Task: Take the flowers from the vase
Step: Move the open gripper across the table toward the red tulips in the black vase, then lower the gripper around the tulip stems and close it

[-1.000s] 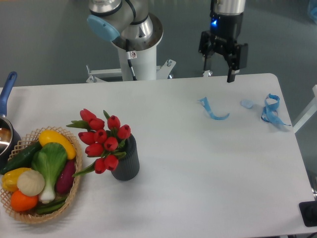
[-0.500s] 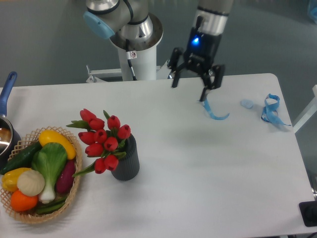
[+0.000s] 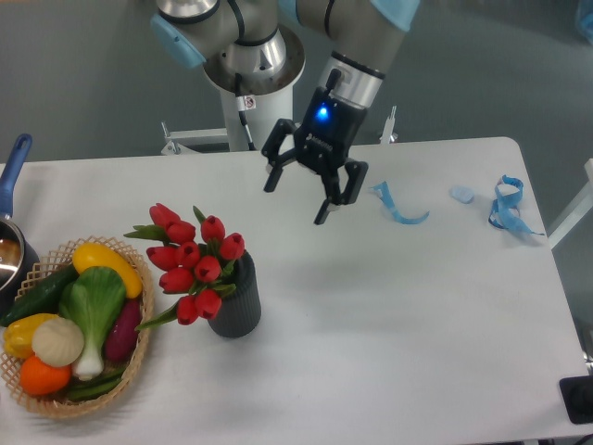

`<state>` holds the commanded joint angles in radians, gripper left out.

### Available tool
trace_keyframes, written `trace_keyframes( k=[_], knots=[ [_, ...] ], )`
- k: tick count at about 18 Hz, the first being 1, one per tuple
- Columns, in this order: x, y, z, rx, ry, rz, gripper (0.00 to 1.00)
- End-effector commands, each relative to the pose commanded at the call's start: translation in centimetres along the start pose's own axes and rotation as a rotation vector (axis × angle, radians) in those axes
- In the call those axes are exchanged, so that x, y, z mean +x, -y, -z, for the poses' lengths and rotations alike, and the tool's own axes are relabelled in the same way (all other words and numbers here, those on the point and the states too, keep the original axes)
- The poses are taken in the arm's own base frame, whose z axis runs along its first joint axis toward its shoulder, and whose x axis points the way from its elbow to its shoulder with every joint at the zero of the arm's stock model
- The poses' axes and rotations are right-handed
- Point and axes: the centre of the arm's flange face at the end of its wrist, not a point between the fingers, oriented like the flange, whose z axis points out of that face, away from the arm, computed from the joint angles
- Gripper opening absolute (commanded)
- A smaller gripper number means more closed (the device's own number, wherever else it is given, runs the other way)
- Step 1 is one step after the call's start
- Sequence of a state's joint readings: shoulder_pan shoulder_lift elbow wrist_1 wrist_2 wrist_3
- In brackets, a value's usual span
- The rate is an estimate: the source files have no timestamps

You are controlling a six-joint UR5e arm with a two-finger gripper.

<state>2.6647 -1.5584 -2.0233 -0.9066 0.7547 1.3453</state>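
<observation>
The worktop (image 3: 389,315) carried everything: a wicker basket (image 3: 130,366) of vegetables at its left edge, the vase (image 3: 236,311) just right of the basket, and scraps of blue ribbon (image 3: 400,209) far off on the right. The arm (image 3: 357,51) reached in from the back, tilted, with the pincer (image 3: 296,197) hanging above bare surface, well apart from the vase and up-right of it. Its jaws stood spread and gripped nothing.

The flowers (image 3: 193,260) sat in the vase, the red buds leaning out to the left over its rim, toward the basket. The stems were mostly hidden inside the ribbed wall and behind the buds.

The step in hand looked like the approach. To do it well, the pincer would need to travel down-left and arrive over the bunch with its jaws wide enough to straddle the tied stems just above the rim, rather than close on the buds, which would likely crush or slip. Because the bunch leaned, matching the tilt seemed wise. The lift should probably run straight along the stems, since a sideways drag could tip the small vase or knock it into the basket.
</observation>
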Motion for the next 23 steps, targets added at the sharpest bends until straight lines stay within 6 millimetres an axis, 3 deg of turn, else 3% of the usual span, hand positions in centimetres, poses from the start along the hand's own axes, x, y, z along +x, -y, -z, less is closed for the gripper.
trace_keyframes(
  k=[6, 13, 22, 23],
  knots=[
    [0.7, 1.9, -4.5, 0.006, -0.057, -0.081, 1.0],
    [0.9, 2.2, -8.4, 0.005, -0.099, -0.132, 1.0],
    [0.9, 2.5, -10.0, 0.004, -0.128, -0.12, 1.0],
    [0.6, 2.6, -10.1, 0.006, -0.128, -0.121, 0.93]
  ],
)
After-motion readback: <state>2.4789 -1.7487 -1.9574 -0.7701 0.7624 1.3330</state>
